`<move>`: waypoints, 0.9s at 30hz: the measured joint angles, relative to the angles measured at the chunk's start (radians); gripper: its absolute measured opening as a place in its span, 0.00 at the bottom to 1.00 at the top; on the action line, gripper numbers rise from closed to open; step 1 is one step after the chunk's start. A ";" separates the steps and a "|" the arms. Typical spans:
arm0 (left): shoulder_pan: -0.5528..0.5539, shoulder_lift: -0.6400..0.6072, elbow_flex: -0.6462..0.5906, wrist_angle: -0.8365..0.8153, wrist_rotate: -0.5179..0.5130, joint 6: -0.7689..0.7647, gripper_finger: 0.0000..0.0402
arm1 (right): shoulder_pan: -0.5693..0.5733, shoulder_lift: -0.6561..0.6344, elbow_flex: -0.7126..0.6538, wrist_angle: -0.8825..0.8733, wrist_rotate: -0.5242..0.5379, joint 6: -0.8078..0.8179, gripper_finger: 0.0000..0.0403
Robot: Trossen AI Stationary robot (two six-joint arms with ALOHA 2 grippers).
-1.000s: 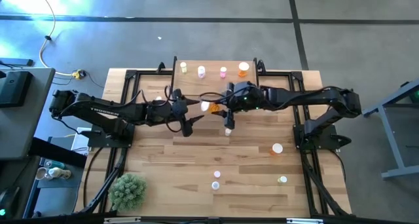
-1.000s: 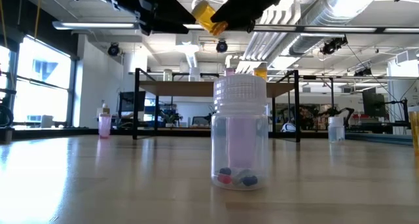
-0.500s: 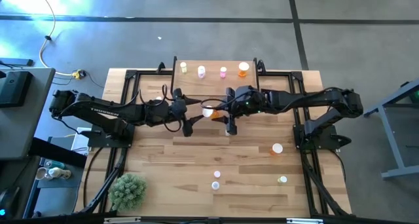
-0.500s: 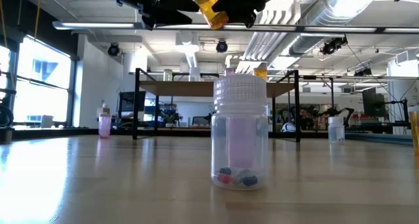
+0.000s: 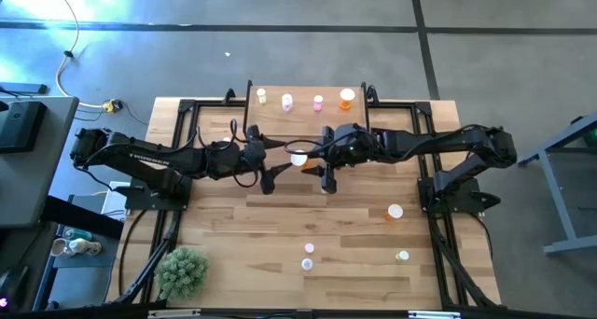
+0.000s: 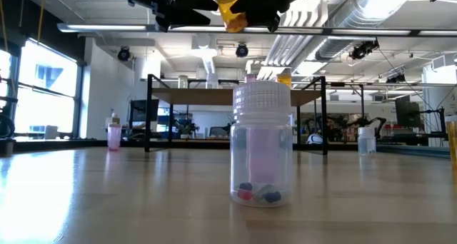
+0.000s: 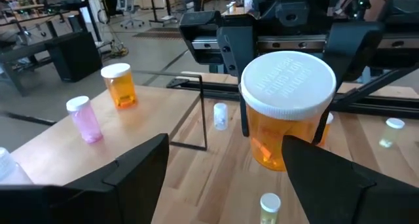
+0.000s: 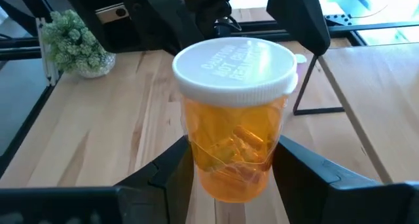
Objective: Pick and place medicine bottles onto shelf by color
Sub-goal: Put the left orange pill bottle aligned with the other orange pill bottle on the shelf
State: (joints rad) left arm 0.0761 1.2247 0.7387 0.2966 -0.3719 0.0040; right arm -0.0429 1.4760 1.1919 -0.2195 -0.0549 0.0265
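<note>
An orange medicine bottle (image 5: 298, 158) with a white cap hangs in the air above the table's middle, in front of the shelf (image 5: 303, 118). My right gripper (image 5: 308, 159) is shut on it. My left gripper (image 5: 277, 162) faces it from the left, open. In the left wrist view its fingers stand wide on either side of the bottle (image 7: 288, 106) without touching it. On the shelf stand a yellow-green bottle (image 5: 262, 97), two pinkish bottles (image 5: 286, 102) (image 5: 318, 103) and an orange bottle (image 5: 347, 99). My right gripper pinches the orange bottle's lower body (image 8: 232, 175) between its two fingers (image 8: 167, 168), one on each side. The fingers come from the table's right side, slanting a little down. The bottle is lifted clear of the table and tilted, with its cap (image 8: 234, 67) uppermost.
Loose bottles are on the table: an orange one standing upright, a lavender one (image 6: 262, 144), another beside it (image 5: 309, 250), a yellow-green one (image 5: 402, 256) and a small one (image 5: 325, 187) under the right arm. A green plant (image 5: 182, 270) stands at the near left.
My right gripper has moved a little toward the table's near edge with the orange bottle, which sits slightly higher and more upright in the low view. Both grippers keep the same opening.
</note>
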 joint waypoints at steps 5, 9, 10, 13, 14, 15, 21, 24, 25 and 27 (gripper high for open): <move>0.000 0.000 0.001 -0.002 -0.022 0.000 0.72 | 0.000 -0.023 0.000 -0.004 0.050 -0.021 0.43; 0.000 0.000 0.001 -0.012 -0.030 0.000 0.72 | 0.000 -0.058 0.000 -0.008 0.081 -0.055 0.43; 0.000 0.000 0.001 -0.013 -0.029 0.000 0.72 | 0.000 -0.071 0.000 -0.010 0.088 -0.065 0.43; -0.001 0.000 0.001 -0.014 -0.027 0.000 0.72 | -0.003 -0.119 0.000 -0.026 0.147 -0.112 0.43; -0.001 0.000 0.001 -0.014 -0.027 0.000 0.72 | -0.003 -0.139 0.000 -0.026 0.177 -0.129 0.43; -0.001 0.000 0.001 -0.014 -0.026 0.000 0.72 | -0.003 -0.161 0.000 -0.034 0.208 -0.142 0.43; -0.001 0.000 0.001 -0.018 -0.025 0.000 0.72 | -0.004 -0.281 -0.031 -0.049 0.370 -0.193 0.43; -0.001 0.000 0.001 -0.019 -0.025 0.000 0.72 | -0.029 -0.339 -0.128 -0.008 0.393 -0.177 0.43; -0.001 0.000 0.001 -0.019 -0.025 0.000 0.72 | -0.042 -0.359 -0.172 0.031 0.392 -0.163 0.43; -0.001 0.000 0.001 -0.017 -0.025 0.000 0.72 | -0.069 -0.395 -0.257 0.101 0.400 -0.136 0.43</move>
State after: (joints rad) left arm 0.0753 1.2243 0.7395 0.2796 -0.3969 0.0040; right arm -0.1117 1.0809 0.9345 -0.1189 0.3451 -0.1091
